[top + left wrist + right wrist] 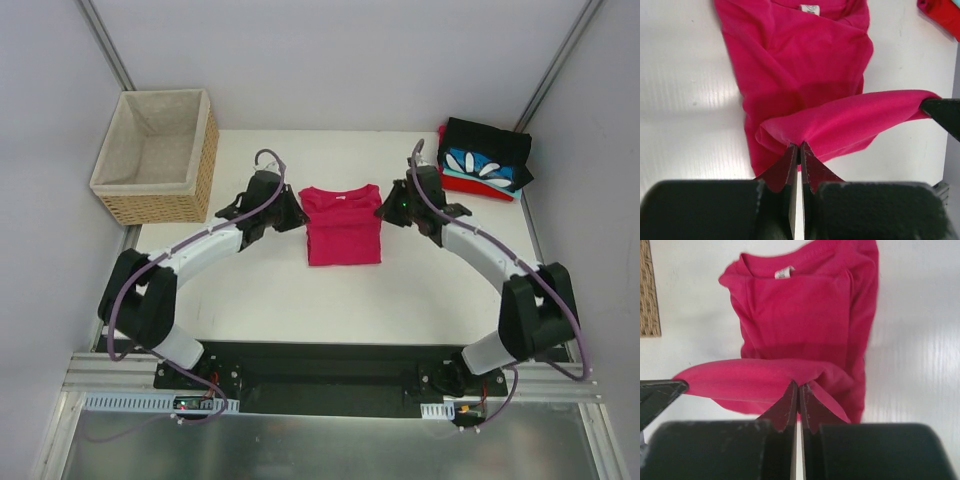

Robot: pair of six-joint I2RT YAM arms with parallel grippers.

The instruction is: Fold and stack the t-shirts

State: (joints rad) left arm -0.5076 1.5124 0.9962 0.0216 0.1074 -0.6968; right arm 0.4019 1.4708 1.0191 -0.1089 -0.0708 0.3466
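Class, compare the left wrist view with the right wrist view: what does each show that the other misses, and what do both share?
Only the left wrist view shows a corner of the red shirt, top right. Only the right wrist view shows the edge of the wicker basket, at left. Both show the pink t-shirt on the white table, its neck label, and a lifted fold stretched between the left gripper and right gripper, each shut on it.
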